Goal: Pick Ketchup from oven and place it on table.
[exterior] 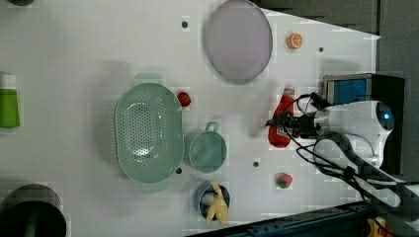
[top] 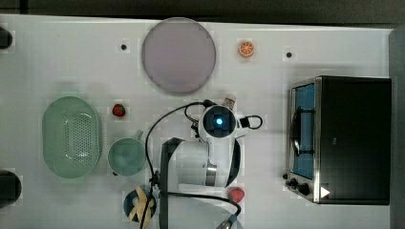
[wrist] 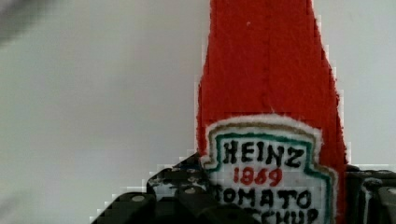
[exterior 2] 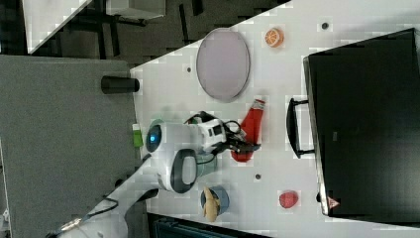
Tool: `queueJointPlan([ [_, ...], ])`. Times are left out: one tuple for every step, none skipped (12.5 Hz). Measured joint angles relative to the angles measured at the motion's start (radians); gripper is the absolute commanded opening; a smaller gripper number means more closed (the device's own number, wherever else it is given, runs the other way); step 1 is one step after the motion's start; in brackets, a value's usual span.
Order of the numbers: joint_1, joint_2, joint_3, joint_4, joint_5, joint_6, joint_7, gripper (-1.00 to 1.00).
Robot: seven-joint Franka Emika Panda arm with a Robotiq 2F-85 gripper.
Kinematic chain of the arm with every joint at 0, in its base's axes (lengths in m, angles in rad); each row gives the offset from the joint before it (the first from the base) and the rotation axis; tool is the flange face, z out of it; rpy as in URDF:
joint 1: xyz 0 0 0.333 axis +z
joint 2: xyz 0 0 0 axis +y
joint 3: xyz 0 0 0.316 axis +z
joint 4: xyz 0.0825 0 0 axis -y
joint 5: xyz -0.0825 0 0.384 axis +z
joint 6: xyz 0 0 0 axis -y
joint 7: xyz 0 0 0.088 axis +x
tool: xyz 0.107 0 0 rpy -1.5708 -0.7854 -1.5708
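In the top view the arm covers almost all of the ketchup bottle [top: 229, 101]; there you see just its white cap and a bit of red, well apart from the oven [top: 341, 139], on the side of the oven's door. The left view and the right view show the whole bottle [exterior: 282, 120] [exterior 2: 250, 130] lying on the white tabletop [top: 57, 62], with the cap pointing toward the round lilac plate [exterior 2: 223, 63].

The end effector [exterior 2: 244, 146] is closed on the lower body of the bottle, one finger on each side (the wrist view shows the dark fingers [wrist: 175, 186] beside the label).

The bottle is slim and red, narrower toward the cap. In the wrist view its surface looks soft and fuzzy, and the white shield label has a green and gold border with dark letters.

The oven is a black box with a silver front frame, a blue glass door and a dark curved handle [exterior 2: 293, 128], which stands out clearly in the right view. The plate is flat and smooth.
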Motion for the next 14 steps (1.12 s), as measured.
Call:
queueJointPlan([
  [-0.005, 0.021, -0.012, -0.008, -0.004, 0.036, 0.001, 0.76],
  [-0.017, 0.027, -0.012, -0.014, -0.003, 0.06, 0.001, 1.0],
  [-0.017, 0.023, -0.014, -0.014, -0.002, 0.06, 0.002, 1.0],
  [-0.016, 0.014, -0.012, -0.014, 0.004, 0.059, 0.006, 1.0],
  [-0.024, 0.001, -0.001, 0.0, 0.012, 0.048, 0.012, 1.0],
  [-0.022, -0.023, -0.004, 0.018, 0.01, 0.022, 0.029, 1.0],
  [-0.02, -0.06, -0.007, 0.037, 0.0, -0.012, 0.064, 1.0],
  [-0.02, -0.106, -0.01, 0.068, -0.006, -0.076, 0.098, 1.0],
  [-0.011, -0.161, -0.024, 0.113, -0.003, -0.181, 0.137, 1.0],
  [-0.01, -0.223, -0.031, 0.164, 0.002, -0.292, 0.161, 1.0],
  [-0.018, -0.28, -0.025, 0.23, 0.0, -0.375, 0.19, 1.0],
  [-0.018, -0.323, -0.029, 0.309, -0.003, -0.454, 0.218, 1.0],
  [-0.013, -0.355, -0.036, 0.406, -0.002, -0.569, 0.238, 1.0],
  [-0.018, -0.373, -0.034, 0.499, -0.024, -0.675, 0.255, 1.0],
])
